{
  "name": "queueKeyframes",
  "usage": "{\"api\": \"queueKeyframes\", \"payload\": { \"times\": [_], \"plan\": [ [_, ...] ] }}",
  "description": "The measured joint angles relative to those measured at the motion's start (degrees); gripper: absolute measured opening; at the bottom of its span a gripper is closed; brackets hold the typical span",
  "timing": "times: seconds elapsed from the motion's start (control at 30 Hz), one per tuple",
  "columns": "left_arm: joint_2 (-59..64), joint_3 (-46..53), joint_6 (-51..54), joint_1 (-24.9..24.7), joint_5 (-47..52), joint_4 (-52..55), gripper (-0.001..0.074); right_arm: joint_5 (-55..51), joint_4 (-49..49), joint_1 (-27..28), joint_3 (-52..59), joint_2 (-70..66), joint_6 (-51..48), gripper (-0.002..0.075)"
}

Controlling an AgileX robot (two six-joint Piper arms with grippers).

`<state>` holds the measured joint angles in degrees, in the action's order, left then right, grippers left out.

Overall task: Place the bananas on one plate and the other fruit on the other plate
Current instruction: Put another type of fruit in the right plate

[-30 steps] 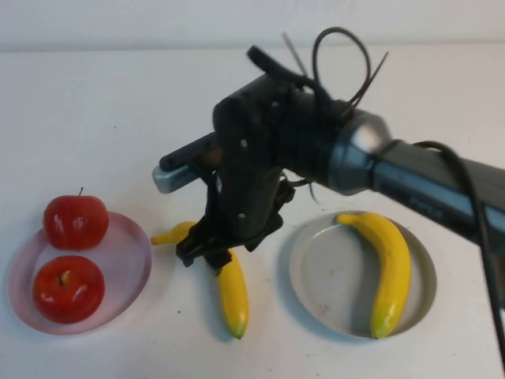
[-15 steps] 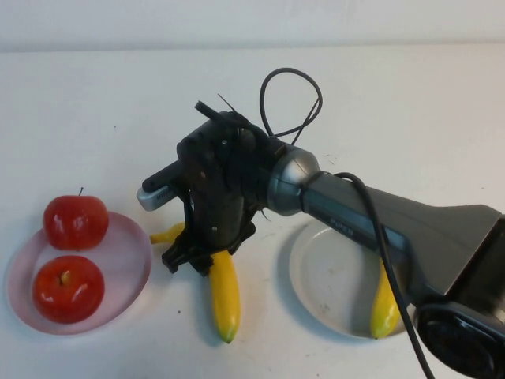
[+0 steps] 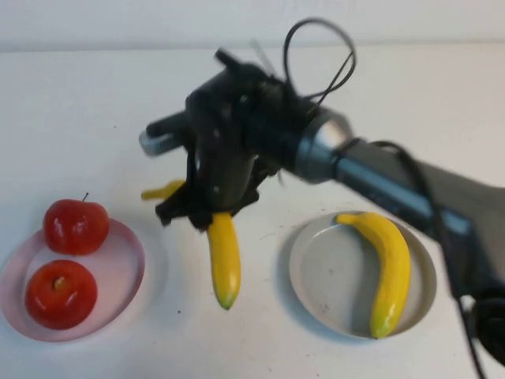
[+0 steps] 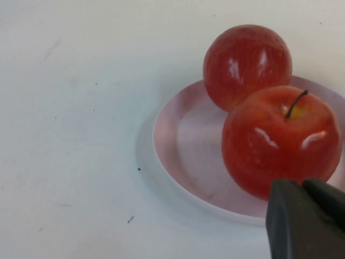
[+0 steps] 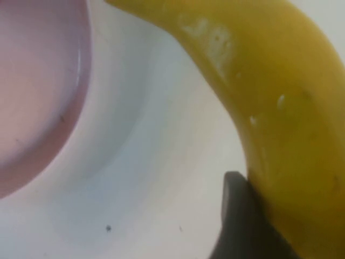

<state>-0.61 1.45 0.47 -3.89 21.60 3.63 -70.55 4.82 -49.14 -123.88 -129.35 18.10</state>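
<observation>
- The right gripper [image 3: 207,212] hangs over the table between the two plates, its fingers clamped on the upper part of a banana [image 3: 224,257] whose greenish tip points down.
- A second banana [image 3: 387,268] lies on the grey plate [image 3: 316,272].
- Two red apples [image 3: 67,257] sit on the pink plate [image 3: 126,264] at the left.
- The left gripper [image 4: 304,218] hovers just beside the nearer apple; it is shut and empty.
</observation>
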Motion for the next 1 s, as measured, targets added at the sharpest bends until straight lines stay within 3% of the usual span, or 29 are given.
{"api": "queueKeyframes", "payload": {
  "times": [0.33, 0.57, 1.0],
  "plan": [
    [0.00, 0.00, 0.00, 0.00, 0.00, 0.00, 0.0004, -0.03, 4.73, 5.23, 21.06, 19.62, 12.52, 0.0310],
    [0.00, 0.00, 0.00, 0.00, 0.00, 0.00, 0.0004, -0.03, 4.64, 9.89, 36.04, 22.19, 17.46, 0.0310],
    [0.00, 0.00, 0.00, 0.00, 0.00, 0.00, 0.0004, 6.46, 3.46, 12.13, 40.58, 20.83, 17.68, 0.0310]
  ]
}}
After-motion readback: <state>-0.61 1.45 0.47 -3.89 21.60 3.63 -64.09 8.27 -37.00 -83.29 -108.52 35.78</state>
